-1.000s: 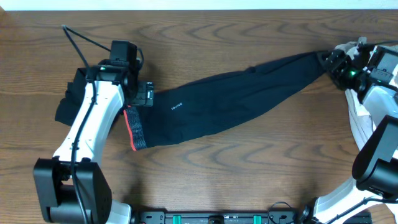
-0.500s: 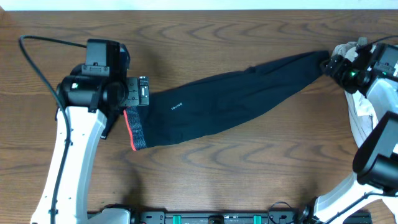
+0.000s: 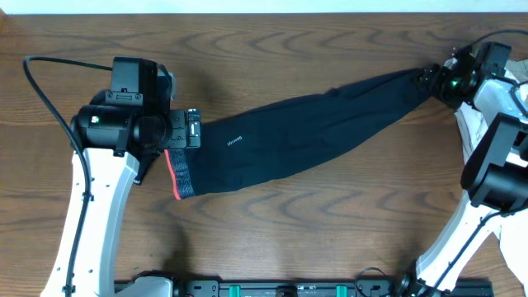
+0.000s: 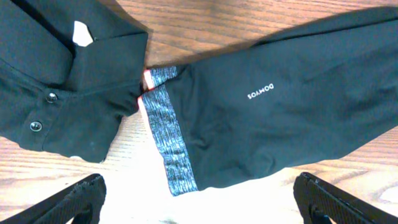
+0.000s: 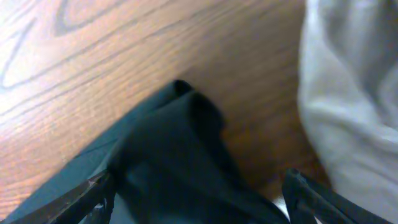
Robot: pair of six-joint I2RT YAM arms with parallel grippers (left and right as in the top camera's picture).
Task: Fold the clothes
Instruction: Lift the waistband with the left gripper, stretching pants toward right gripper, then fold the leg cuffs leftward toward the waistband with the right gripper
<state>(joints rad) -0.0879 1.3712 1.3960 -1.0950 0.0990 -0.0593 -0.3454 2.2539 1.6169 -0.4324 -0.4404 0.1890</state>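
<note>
The clothes are black trousers lying flat across the table, from the waistband at the left to the leg ends at the far right. The grey waistband has a red-orange edge. My left gripper hovers open above the waistband; in the left wrist view the left gripper has the waistband and part of the trousers below, between its fingers. At the leg ends, my right gripper stands open, and the right wrist view shows the right gripper straddling the bunched black cuff without pinching it.
A small black folded garment with a white tag and snaps lies just left of the waistband, mostly hidden under my left arm in the overhead view. A white cloth lies at the right edge, close beside the cuff.
My left arm has swung and lifted, and its gripper has stayed over the waistband. My right wrist has shifted toward the far edge and its jaws have widened slightly. The trousers have not moved.
</note>
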